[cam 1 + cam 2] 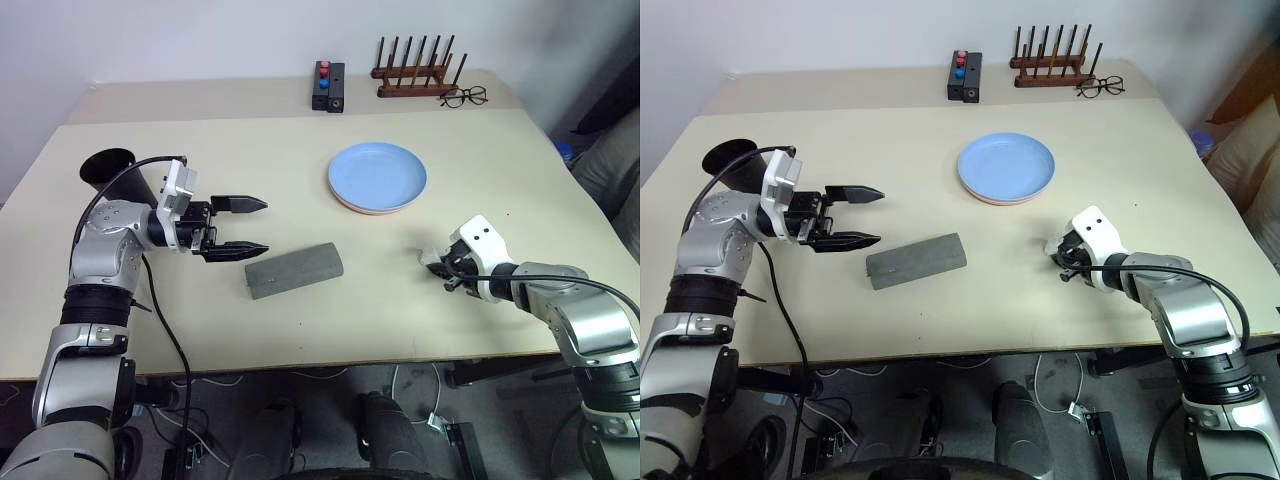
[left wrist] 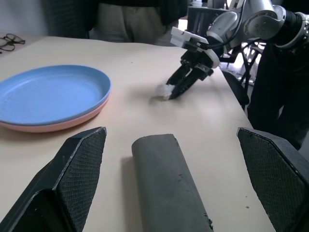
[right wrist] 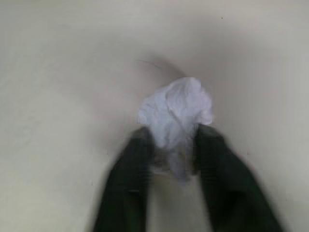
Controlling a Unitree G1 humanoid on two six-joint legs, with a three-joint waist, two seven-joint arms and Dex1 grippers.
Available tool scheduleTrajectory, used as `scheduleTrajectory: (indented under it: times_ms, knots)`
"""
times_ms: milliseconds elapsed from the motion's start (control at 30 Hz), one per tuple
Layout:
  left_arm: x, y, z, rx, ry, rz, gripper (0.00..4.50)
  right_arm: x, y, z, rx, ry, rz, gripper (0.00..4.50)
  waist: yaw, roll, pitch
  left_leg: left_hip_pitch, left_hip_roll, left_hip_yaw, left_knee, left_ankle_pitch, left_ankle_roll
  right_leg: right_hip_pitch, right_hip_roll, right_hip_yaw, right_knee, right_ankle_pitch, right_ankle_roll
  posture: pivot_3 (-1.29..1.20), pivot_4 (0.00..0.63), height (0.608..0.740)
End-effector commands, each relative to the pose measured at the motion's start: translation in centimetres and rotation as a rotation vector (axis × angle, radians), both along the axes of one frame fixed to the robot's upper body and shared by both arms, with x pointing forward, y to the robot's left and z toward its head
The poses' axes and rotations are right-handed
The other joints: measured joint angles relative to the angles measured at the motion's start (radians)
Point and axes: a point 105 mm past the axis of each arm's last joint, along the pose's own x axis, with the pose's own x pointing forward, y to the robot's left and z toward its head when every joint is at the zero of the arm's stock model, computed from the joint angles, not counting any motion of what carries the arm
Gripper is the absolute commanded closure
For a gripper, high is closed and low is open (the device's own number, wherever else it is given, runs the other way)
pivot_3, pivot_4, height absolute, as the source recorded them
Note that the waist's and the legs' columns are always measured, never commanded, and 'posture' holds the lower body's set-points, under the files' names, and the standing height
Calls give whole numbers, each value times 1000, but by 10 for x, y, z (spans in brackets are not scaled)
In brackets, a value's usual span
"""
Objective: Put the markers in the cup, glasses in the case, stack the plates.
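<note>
While the left gripper (image 1: 245, 229) hangs above the table (image 1: 420, 310) with its jaws spread wide and nothing between them, the right gripper (image 1: 436, 264) is down at the tabletop with its two black fingers (image 3: 130, 183) pinched in on a small crumpled wad of white paper (image 3: 176, 113), and that's a clear grip from the right wrist view, the paper bunched up between the tips and bulging out past them. Over on the left, the open jaws point across toward the middle of the table, and just beyond and below their tips lies the grey case (image 1: 294, 270), closed, flat on the table, apart from the fingers with no contact. In the left wrist view the case (image 2: 166, 188) runs right up between the two spread fingers (image 2: 77, 169), that's how wide they stand. Further back, the plates are already stacked: the light blue plate (image 1: 377, 176) sits on top of the pink plate (image 2: 58, 124), whose rim peeks out underneath, well apart from both grippers. The black cup (image 1: 106, 168) stands at the left side of the table, behind the left arm. At the far edge there's a black holder (image 1: 328, 86) with red and blue caps, a wooden rack (image 1: 416, 72) beside it, and a pair of thin-rimmed clear eyeglasses (image 1: 465, 97) just by the rack.
</note>
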Motion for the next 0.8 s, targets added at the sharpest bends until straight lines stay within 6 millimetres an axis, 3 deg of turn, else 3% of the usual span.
scheduleTrajectory:
  times_ms: [33,133,233,333,400,567,633,800]
  knots:
    - [-1,8,9,-2,-52,30,0,6,3,10,-2,-48,20,4395,0,0,0,0,0,0,0,0,0,0,0,0,0,0,0,0,150,740]
    - [2,11,12,-24,-67,66,0,12,5,23,11,-96,30,4395,0,0,0,0,0,0,0,0,0,0,0,0,0,0,0,0,150,740]
    - [14,16,18,-50,-112,156,0,28,15,64,91,-215,42,4395,-3,0,0,0,0,0,0,0,0,0,0,0,0,0,0,0,150,740]
    - [24,21,22,-86,-145,247,0,57,31,108,134,-374,39,4395,-6,0,0,0,0,0,0,0,0,-1,0,0,0,0,0,0,150,740]
    - [28,23,25,-104,-162,292,0,71,41,118,141,-429,42,4395,-4,0,0,0,0,0,0,0,-1,-1,0,0,0,0,0,0,150,740]
    - [39,26,19,-99,-169,426,0,108,70,121,154,-490,47,4395,-2,-1,0,0,0,0,0,3,-5,-1,-1,0,0,0,0,0,150,740]
    - [38,25,15,-100,-164,444,0,120,83,114,146,-492,61,4395,-5,-1,0,0,-1,0,0,3,-5,-1,-1,0,-1,0,0,0,150,740]
    - [32,21,11,-94,-175,459,0,134,91,90,105,-436,90,4395,-7,0,0,-1,-1,0,-1,3,-6,-2,-1,0,0,0,0,0,150,740]
